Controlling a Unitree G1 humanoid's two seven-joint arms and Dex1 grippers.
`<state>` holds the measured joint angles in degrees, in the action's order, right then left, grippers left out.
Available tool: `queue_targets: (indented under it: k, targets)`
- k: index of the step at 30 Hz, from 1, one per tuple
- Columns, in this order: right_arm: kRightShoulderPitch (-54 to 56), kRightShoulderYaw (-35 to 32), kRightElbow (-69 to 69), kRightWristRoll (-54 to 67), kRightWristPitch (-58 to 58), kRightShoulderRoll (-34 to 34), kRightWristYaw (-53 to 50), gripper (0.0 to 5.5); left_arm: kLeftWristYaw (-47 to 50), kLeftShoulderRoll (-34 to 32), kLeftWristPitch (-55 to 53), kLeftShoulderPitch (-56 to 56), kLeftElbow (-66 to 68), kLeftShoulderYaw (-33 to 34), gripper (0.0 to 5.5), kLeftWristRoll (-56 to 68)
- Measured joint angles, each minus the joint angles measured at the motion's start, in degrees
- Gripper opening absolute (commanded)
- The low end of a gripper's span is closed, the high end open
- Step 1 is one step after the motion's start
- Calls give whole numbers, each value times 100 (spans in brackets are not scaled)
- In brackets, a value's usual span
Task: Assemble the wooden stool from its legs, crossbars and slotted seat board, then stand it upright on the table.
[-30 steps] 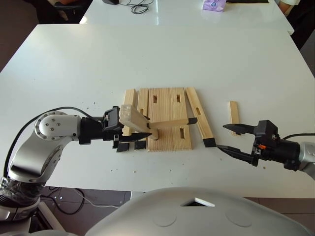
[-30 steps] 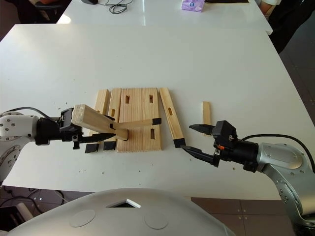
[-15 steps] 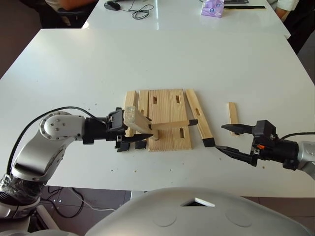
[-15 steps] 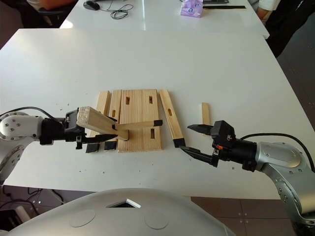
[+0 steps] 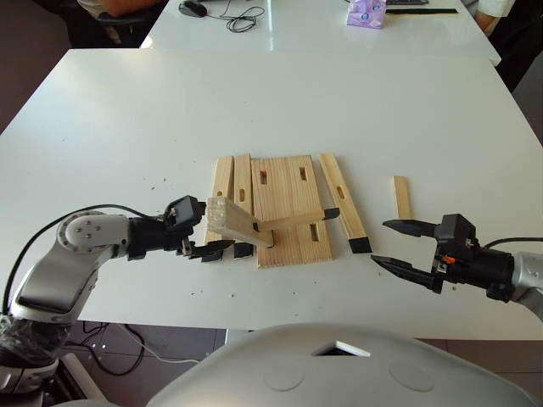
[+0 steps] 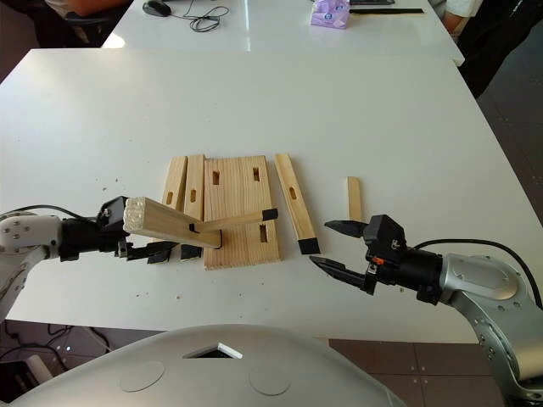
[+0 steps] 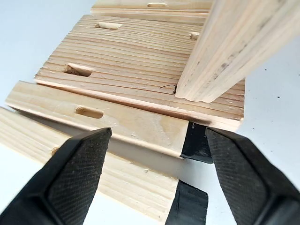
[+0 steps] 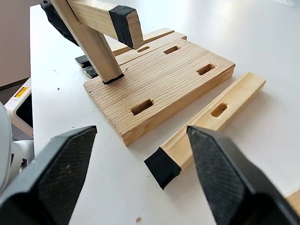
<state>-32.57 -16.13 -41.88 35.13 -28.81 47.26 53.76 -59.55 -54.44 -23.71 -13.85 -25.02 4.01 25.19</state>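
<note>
i count one seat board [image 5: 288, 199], three flat legs [image 5: 222, 182], one crossbar [image 5: 401, 197], two tilted pieces [image 5: 242, 225], joint unclear. left gripper [image 5: 219, 251] and right gripper [image 5: 380, 242] gape wide, empty.

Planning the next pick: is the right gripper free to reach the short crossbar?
Probably yes: the right gripper is open and empty, with bare table between it and the short crossbar.
</note>
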Motion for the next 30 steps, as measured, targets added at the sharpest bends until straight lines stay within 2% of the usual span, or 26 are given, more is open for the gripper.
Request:
queue_targets:
  k: [4, 6, 11, 14, 19, 30]
  targets:
    - [-263, -6, -79, -135, 107, -156, -82, 356, 699, 19, -1194, -42, -434, 344, 374, 251]
    - [-270, 9, -83, -156, 147, -192, -137, 356, 1281, 219, -2126, 54, -638, 386, 374, 485]
    - [-247, 126, -81, -280, 191, -203, -180, 356, 2788, 1094, -4436, 577, -858, 562, 374, 798]
    - [-237, 211, -78, -362, 196, -204, -183, 356, 3264, 1454, -5177, 746, -957, 592, 374, 823]
    - [-133, 228, -46, -369, 196, -195, -155, 356, 3601, 1738, -5850, 859, -1165, 578, 374, 825]
    - [-197, 339, -79, -442, 219, -286, -284, 356, 3580, 1496, -6287, 936, -1011, 473, 374, 814]
